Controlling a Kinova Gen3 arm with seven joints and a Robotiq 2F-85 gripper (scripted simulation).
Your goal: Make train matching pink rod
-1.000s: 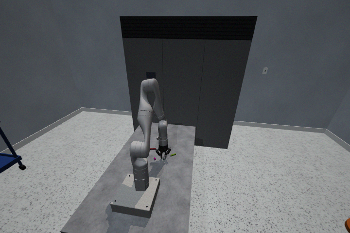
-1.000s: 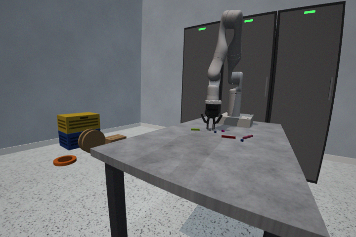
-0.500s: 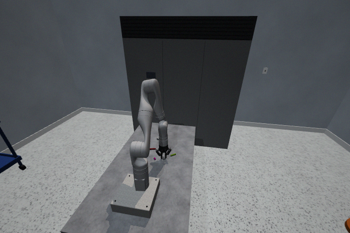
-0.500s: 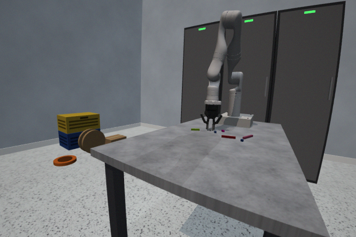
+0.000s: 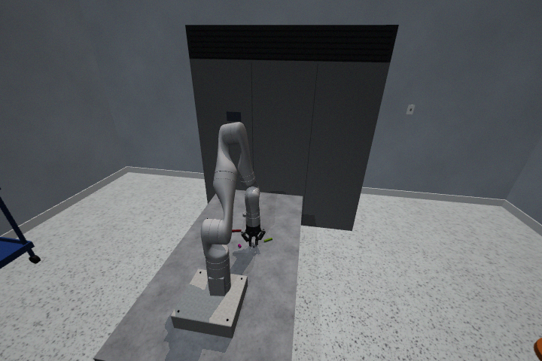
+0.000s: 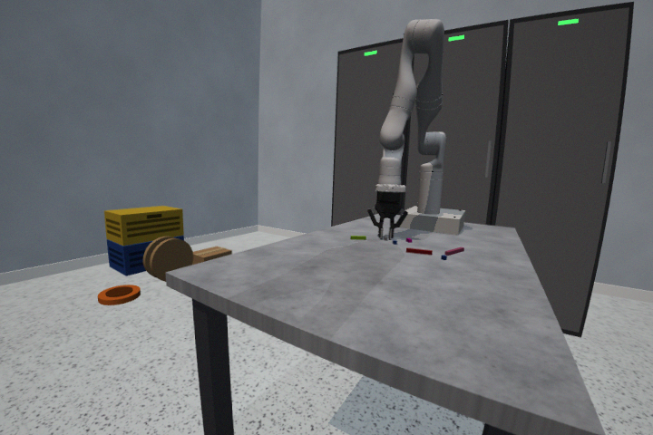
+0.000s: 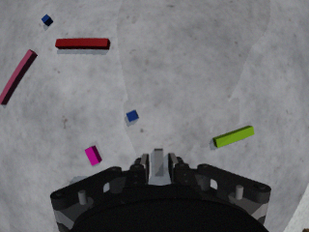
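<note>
My gripper point(image 5: 253, 245) point(image 6: 385, 237) point(image 7: 158, 161) points down, its fingers partly open on either side of a grey rod point(image 7: 158, 167), with a small gap on each side in the wrist view. The fingertips hide much of this rod in the top and exterior views. A blue rod point(image 7: 132, 115) point(image 6: 394, 242) and a magenta rod point(image 7: 93, 156) point(image 6: 408, 239) point(image 5: 239, 245) lie apart to its left in the wrist view. A lime rod point(image 7: 234, 136) point(image 6: 358, 237) point(image 5: 268, 240) lies to its right. The pink rod point(image 7: 18, 77) point(image 6: 454, 250) lies at far left.
A red rod point(image 7: 82, 43) point(image 6: 418, 251) point(image 5: 236, 230) and a second blue rod point(image 7: 47, 19) point(image 6: 443, 257) lie near the pink rod. The arm's base point(image 5: 203, 323) stands on the grey table point(image 5: 272, 306) point(image 6: 337, 286). Dark cabinets point(image 6: 553, 153) stand beyond it.
</note>
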